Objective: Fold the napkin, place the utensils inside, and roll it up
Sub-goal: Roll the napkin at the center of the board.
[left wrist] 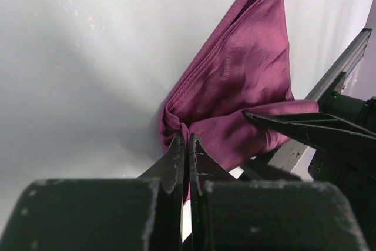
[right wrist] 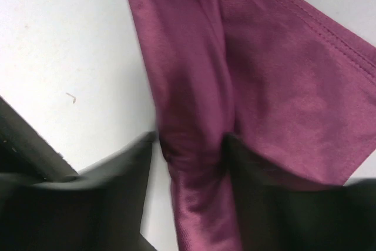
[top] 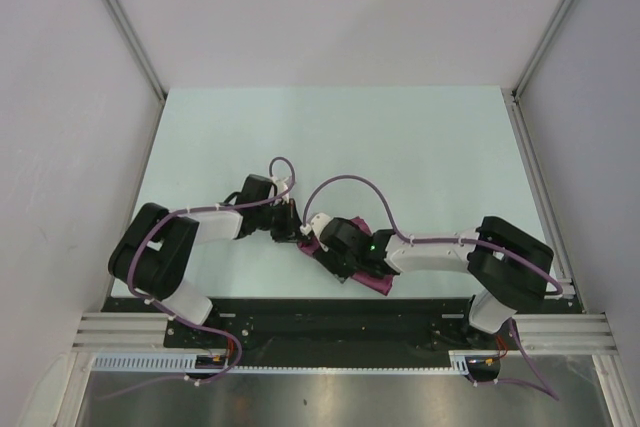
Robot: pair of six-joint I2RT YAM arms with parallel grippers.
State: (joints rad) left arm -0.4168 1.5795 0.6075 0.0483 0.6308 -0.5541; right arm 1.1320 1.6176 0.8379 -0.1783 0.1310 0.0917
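Observation:
The maroon napkin (top: 372, 280) lies bunched near the table's front edge, mostly under my right wrist. Its folded body (left wrist: 247, 74) stretches away from my left gripper (left wrist: 186, 140), which is shut on a gathered end of the cloth. In the top view the left gripper (top: 293, 225) sits just left of the cloth. My right gripper (right wrist: 190, 142) stands open astride a rolled ridge of the napkin (right wrist: 282, 86): the right finger (right wrist: 247, 163) touches the cloth, and the left finger (right wrist: 138, 157) is blurred with a sliver of table beside it. No utensils are in view.
The pale table (top: 400, 147) is walled by white panels left, right and behind. A metal rail (left wrist: 346, 57) and black base plate (top: 300, 322) run along the near edge, close to the napkin. Purple cables (top: 350, 182) arch over both wrists.

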